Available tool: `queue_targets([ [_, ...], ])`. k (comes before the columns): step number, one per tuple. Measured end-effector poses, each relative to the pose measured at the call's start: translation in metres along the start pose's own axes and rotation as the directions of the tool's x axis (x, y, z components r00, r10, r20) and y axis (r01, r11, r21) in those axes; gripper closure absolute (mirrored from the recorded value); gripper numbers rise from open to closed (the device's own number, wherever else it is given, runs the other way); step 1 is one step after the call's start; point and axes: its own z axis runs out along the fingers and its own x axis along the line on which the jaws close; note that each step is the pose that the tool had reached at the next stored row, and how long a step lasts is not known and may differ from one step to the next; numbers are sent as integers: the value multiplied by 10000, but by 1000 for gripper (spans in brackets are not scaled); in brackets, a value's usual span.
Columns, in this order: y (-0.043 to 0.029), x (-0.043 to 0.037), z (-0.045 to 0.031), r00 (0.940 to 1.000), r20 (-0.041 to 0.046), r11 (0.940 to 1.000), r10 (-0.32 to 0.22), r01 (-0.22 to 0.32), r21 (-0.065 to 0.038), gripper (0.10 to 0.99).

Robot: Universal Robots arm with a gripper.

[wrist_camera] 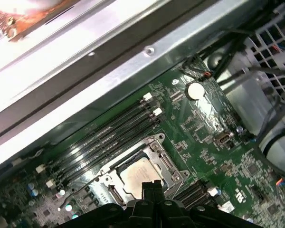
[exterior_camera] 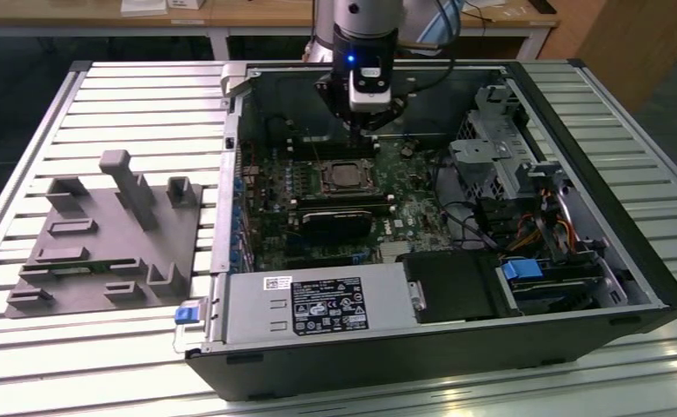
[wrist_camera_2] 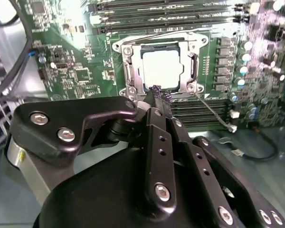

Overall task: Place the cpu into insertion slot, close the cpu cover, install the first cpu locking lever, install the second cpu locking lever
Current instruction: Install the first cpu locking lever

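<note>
Hovering low over the mobo [exterior_camera: 271, 187] inside the open pc case [exterior_camera: 594, 174]: gripper [exterior_camera: 368, 130], just beside the insertion slot [wrist_camera_2: 118, 46]. Fingers [wrist_camera_2: 157, 137] pinched narrow w/ tips together, nothing held between them as far as the second wrist view shows. In that view the gripper tip [wrist_camera_2: 160, 93] sits at the socket's edge, over the middle of the metal frame's side; can't tell if it's touching.

cpu [wrist_camera_2: 161, 70] is seated in the slot, silver top facing up, square to the socket. cpu cover [wrist_camera_2: 131, 71] lies flat down over it, so the chip shows through the centre opening. Same layout in the first wrist view: cpu [wrist_camera: 140, 178] inside the frame, gripper [wrist_camera: 152, 186] right at its edge.

One thin wire locking lever [wrist_camera_2: 213, 113] sticks out from the socket corner, angled across the nearby memory slots [wrist_camera_2: 204, 107], apart from the frame. More memory slots [wrist_camera_2: 166, 14] run along the socket's opposite side.

Exterior view: case lies on its side on a slatted table [exterior_camera: 141, 95], psu [exterior_camera: 315, 304] at the case's near edge. Grey fixture tray [exterior_camera: 106, 234] sits on the table toward the exterior view's left, well apart from the case.
</note>
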Motion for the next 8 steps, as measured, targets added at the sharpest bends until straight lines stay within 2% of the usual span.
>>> queue_targets([
  [4,0,0,3,9975,-8,9975,-713,713,-22,980],
  [8,0,0,6,9895,-15,9895,-1444,1444,-43,980],
])
